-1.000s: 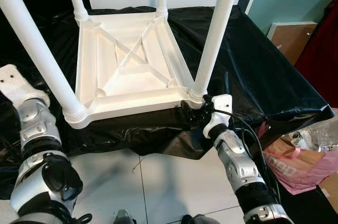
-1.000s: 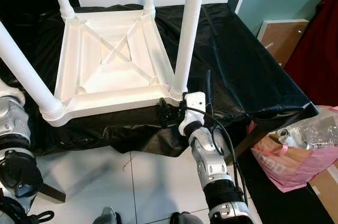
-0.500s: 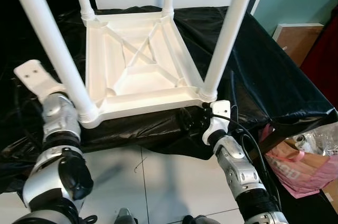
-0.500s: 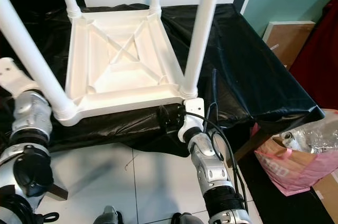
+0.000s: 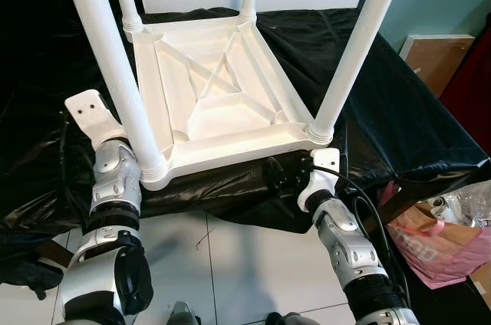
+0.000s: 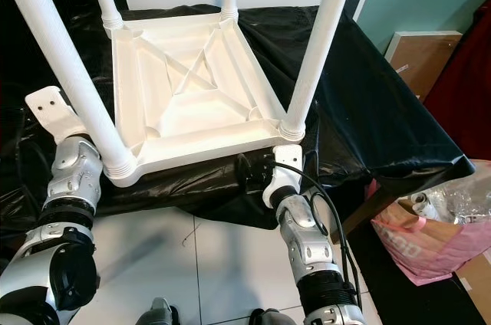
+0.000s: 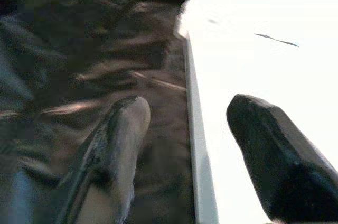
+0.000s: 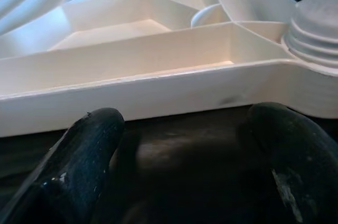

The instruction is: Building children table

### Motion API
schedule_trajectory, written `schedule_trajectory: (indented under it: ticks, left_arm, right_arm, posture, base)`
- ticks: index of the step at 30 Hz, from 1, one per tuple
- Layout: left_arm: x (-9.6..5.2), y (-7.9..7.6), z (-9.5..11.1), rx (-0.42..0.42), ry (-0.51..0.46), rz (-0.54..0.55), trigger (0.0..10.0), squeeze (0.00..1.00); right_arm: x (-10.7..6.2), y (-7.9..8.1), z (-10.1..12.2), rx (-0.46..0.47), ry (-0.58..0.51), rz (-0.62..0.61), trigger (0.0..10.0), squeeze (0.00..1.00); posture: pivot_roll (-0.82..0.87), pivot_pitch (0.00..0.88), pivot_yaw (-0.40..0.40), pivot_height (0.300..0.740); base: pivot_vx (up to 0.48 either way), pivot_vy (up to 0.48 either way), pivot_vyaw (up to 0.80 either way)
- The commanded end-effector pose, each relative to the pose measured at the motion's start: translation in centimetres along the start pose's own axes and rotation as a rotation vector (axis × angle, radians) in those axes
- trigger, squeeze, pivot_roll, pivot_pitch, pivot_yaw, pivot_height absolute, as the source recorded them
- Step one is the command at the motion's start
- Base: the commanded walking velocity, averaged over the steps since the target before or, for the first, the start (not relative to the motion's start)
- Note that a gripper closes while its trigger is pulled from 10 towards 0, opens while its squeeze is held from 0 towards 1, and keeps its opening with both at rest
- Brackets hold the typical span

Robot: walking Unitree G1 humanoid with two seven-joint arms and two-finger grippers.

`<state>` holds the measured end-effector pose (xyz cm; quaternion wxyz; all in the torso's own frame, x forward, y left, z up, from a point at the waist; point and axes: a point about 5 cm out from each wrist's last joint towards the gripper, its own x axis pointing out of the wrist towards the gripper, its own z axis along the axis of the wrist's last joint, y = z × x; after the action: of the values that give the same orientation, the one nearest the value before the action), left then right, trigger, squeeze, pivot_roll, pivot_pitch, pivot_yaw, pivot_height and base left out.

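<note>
Left hand [image 7: 185, 145] has moved beside the table [image 5: 222, 103].

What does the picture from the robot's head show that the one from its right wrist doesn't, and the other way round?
Head view: the whole upside-down white table with four legs pointing up, on a black sheet; both silver arms, the left end effector near the table's left corner; a pink bag and a brown box to the right.

Right wrist view: a close look at the right end effector, its two black fingers open just before the table's near rim, and the threaded collar of one leg.

Both share the table's ribbed underside and the black sheet.
</note>
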<state>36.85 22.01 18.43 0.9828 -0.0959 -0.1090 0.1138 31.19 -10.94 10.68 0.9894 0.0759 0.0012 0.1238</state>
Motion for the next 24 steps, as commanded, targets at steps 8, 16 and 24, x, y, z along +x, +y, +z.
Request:
schedule_trajectory:
  ticks: [8, 16, 24]
  left_arm:
    - [-6.8, -10.4, -1.0, -0.114, 0.06, -1.163, 10.0, 0.0]
    - [-10.7, -14.6, -0.5, -0.195, 0.082, -1.298, 10.0, 0.0]
    - [-12.0, -16.2, 0.3, -0.255, 0.084, -1.272, 10.0, 0.0]
  right_arm:
    - [0.6, -2.6, -0.7, -0.054, 0.083, -0.181, 10.0, 0.0]
    - [1.2, -4.6, 0.3, -0.071, 0.057, -0.206, 10.0, 0.0]
    - [2.2, -4.3, 1.4, -0.029, -0.01, -0.184, 10.0, 0.0]
  posture:
    - [-0.01, 0.12, -0.072, 0.74]
    - [-0.01, 0.102, -0.064, 0.74]
    - [-0.01, 0.095, -0.058, 0.74]
  base:
    - [0.0, 0.0, 0.0]
    - [0.0, 0.0, 0.0]
    - [0.0, 0.0, 0.0]
